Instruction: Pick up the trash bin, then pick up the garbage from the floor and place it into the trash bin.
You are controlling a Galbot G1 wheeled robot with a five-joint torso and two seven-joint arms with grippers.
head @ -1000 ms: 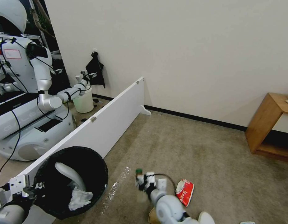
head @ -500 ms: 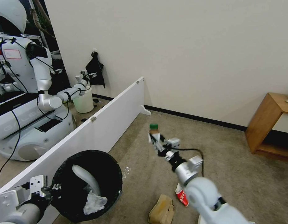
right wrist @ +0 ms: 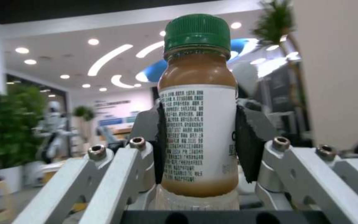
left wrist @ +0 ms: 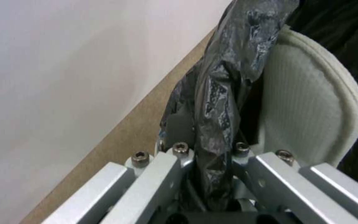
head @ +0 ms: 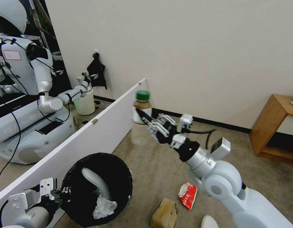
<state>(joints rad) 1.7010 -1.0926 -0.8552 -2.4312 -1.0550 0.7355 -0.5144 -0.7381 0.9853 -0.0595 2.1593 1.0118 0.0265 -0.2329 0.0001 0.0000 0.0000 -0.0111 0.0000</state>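
Beige carpet (head: pixel 171 158), plain wall behind, long white partition board (head: pixel 99 126) running out from it. Landmark is the trash bin (head: pixel 121 164): white, black liner, on the carpet just beside the board's near end.

Left claw (head: pixel 59 192) is clamped on the bin's rim on the side by the board; the left wrist view shows the black liner (left wrist: pixel 216 93) pinched between its fingers (left wrist: pixel 158 168). Inside the bin: one white slipper (head: pixel 96 182) standing on end and a crumpled tissue (head: pixel 103 207).

Right claw (head: pixel 152 125) is closed on the small bottle (head: pixel 141 117), green cap, white label, pads on either side of the label, bottle upright. It sits high up and beyond the bin, over open carpet, not over the mouth.

Step in hand, my read: carry the bottle to the bin. Bring it above the middle of the opening, away from the slipper, lower it below the rim before letting go, and keep the left claw steady so the mouth doesn't shift.

Left on the carpet, on the bin's far side from the board: brown paper bag (head: pixel 165 215), red snack packet (head: pixel 188 195), second slipper (head: pixel 210 222).
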